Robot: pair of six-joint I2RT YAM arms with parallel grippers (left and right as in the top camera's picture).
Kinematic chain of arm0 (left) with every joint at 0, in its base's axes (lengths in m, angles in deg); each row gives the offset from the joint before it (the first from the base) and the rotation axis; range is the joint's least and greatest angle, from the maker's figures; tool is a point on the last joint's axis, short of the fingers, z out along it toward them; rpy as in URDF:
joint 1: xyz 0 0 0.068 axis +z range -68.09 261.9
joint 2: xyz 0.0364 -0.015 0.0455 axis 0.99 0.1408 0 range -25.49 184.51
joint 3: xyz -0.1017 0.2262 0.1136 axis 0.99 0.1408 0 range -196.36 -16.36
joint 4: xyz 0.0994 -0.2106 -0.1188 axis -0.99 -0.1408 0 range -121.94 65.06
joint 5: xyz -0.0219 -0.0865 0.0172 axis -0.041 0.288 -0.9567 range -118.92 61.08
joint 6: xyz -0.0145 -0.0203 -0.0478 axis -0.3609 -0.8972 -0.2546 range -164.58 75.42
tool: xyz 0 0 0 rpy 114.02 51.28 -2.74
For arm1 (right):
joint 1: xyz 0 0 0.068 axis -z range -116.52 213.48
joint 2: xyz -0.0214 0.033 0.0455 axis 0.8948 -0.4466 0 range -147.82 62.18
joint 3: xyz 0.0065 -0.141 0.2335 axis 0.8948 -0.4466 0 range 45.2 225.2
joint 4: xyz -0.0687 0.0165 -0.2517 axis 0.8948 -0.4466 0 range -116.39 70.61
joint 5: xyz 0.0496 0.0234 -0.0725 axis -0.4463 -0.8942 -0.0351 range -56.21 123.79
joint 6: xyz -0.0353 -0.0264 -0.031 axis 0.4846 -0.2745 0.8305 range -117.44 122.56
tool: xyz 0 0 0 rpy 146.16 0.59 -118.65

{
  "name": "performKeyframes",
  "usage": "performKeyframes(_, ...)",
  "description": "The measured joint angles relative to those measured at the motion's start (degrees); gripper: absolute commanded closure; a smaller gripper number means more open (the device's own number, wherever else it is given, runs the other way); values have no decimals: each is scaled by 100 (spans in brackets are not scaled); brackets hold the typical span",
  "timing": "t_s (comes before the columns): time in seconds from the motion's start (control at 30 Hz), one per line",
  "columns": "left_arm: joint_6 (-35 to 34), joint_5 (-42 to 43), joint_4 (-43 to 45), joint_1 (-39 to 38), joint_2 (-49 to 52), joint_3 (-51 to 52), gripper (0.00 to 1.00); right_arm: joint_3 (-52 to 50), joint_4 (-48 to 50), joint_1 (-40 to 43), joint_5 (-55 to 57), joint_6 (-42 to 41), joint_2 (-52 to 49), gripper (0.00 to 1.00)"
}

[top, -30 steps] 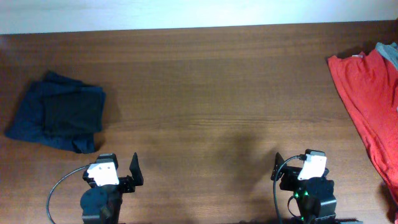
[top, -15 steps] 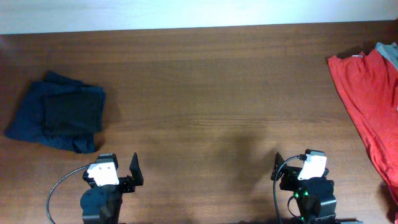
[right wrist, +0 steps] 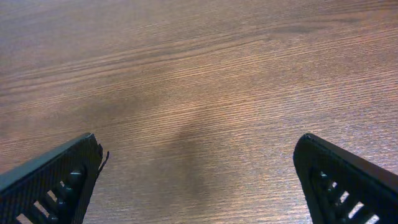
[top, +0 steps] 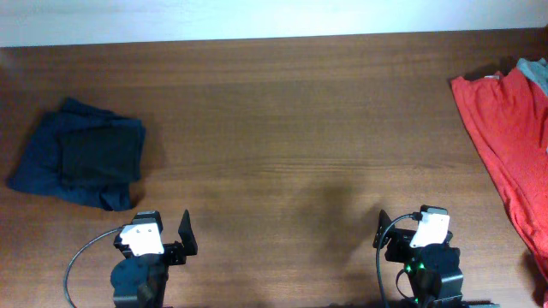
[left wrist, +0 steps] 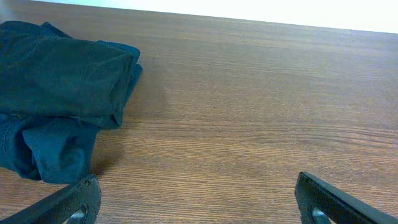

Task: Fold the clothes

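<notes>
Left end effector [left wrist: 196,188]: jaws wide open, holding nothing, low over the counter [top: 282,120]
Right end effector [right wrist: 198,142]: same deal, wide open and empty
Clothes [top: 537,70]: pale sliver at far right edge, touching red garment [top: 505,128]
Around: navy pile [top: 81,154] far left
Change: nothing moved since earlier

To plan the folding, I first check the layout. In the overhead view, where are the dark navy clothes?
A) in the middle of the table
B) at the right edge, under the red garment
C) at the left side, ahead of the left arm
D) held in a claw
C: the dark navy clothes lie at the left, beyond the open left claw, far apart from the red garment at the right edge.
</notes>
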Motion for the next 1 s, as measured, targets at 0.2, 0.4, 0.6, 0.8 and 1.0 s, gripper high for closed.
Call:
performKeyframes(0.2, 0, 0, 2, 0, 0, 0, 1, -2, 184, 0, -20, -33, 0, 1)
performKeyframes(0.4, -42, 599, 291, 0, 0, 7, 1, -28, 975, 0, -909, -940, 0, 2)
performKeyframes(0.6, -87, 1784, 774, 0, 0, 4, 1, -31, 1244, 0, -2039, -1580, 0, 2)
performKeyframes(0.8, -107, 2100, 699, 0, 160, -691, 1, 197, 1495, 0, -2865, -1338, -42, 2)
performKeyframes(1.0, -105, 1875, 372, 0, 1515, -2538, 1, 1742, 1005, 0, -2809, -946, -780, 2)
